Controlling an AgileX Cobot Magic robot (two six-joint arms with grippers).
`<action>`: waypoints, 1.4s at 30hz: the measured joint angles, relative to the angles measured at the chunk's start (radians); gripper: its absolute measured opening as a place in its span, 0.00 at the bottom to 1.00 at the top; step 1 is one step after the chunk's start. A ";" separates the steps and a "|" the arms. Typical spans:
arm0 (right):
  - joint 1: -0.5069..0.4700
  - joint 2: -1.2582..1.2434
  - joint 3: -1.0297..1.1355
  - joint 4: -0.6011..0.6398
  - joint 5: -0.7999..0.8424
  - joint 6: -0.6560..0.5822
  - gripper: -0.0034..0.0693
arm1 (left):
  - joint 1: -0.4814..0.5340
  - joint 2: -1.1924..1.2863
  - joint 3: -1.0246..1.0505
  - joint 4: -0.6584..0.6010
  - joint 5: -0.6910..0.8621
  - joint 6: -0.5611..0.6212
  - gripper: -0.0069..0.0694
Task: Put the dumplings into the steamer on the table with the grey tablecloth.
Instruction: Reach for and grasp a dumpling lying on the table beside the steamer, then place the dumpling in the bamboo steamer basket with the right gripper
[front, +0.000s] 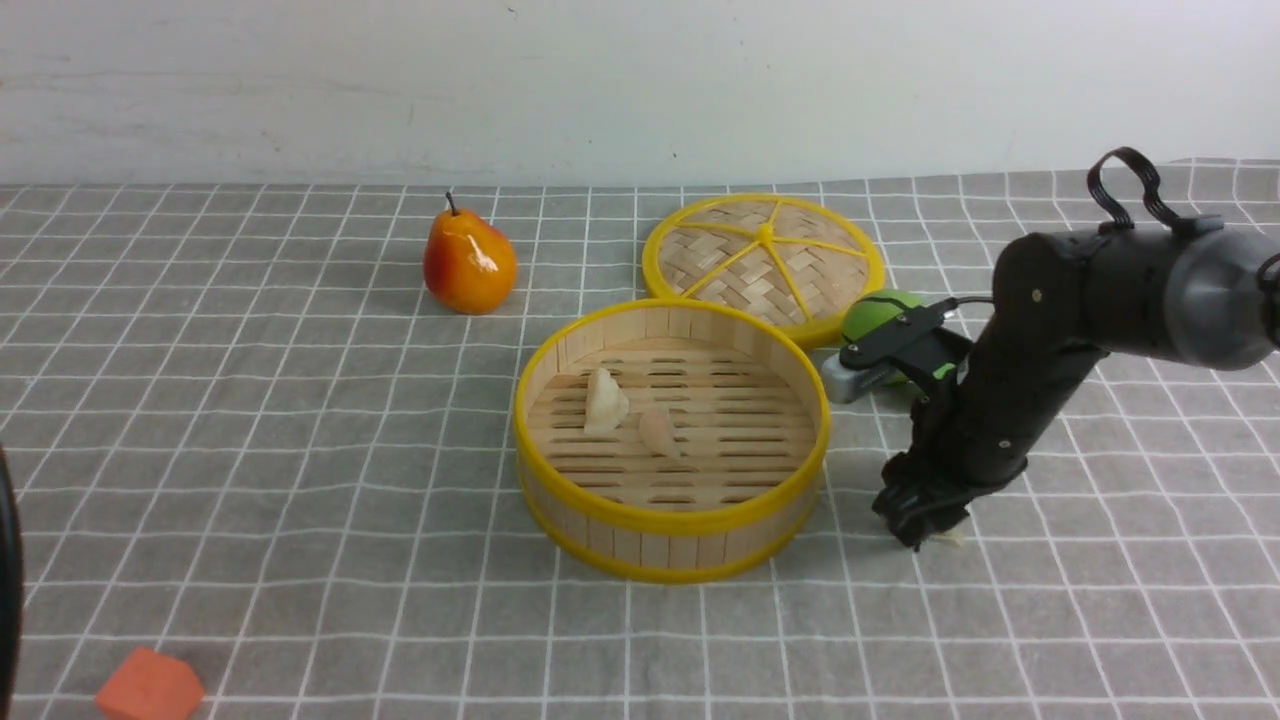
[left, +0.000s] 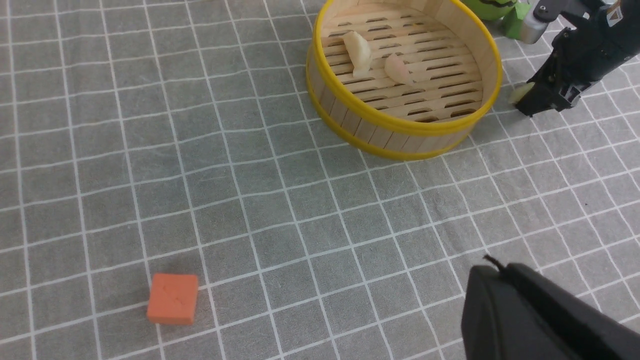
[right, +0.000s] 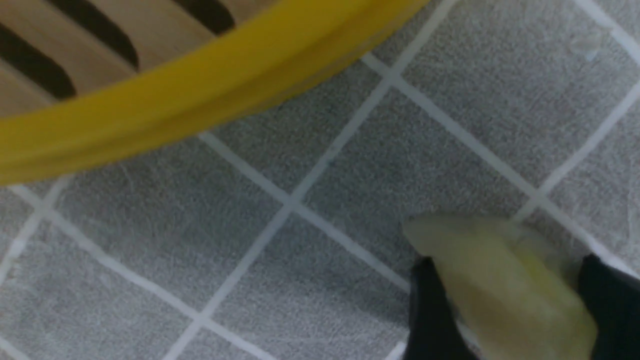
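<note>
A small, glossy, pale yellow-green dumpling (right: 500, 285) is lying on the grey tablecloth (front: 300, 450), just beside the bamboo steamer (front: 670, 520), on its side facing the table's right edge. The right gripper (front: 928, 535) is pinching it, black fingers (right: 430, 310) partly closed against both sides. A white dumpling (front: 605, 400) and a pale pink dumpling (front: 660, 432) are sitting inside the steamer. The left gripper (left: 525, 310) is hanging fully closed.

A pear (front: 469, 262) is seen upright at the back, a woven yellow-spoked disc (front: 764, 260) to its right. A green ball (front: 880, 312) is partly hidden beside the disc. An orange block (front: 150, 688) is set near-left.
</note>
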 joint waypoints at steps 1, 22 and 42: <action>0.000 0.000 0.000 0.000 -0.002 0.000 0.45 | 0.000 0.000 0.000 -0.001 0.000 0.000 0.07; 0.179 0.029 -0.401 0.053 0.076 0.206 0.38 | 0.000 0.000 0.000 -0.001 -0.023 0.000 0.08; 0.184 0.118 -0.511 0.024 0.164 0.267 0.60 | 0.000 -0.033 0.209 -0.011 -0.085 0.000 0.09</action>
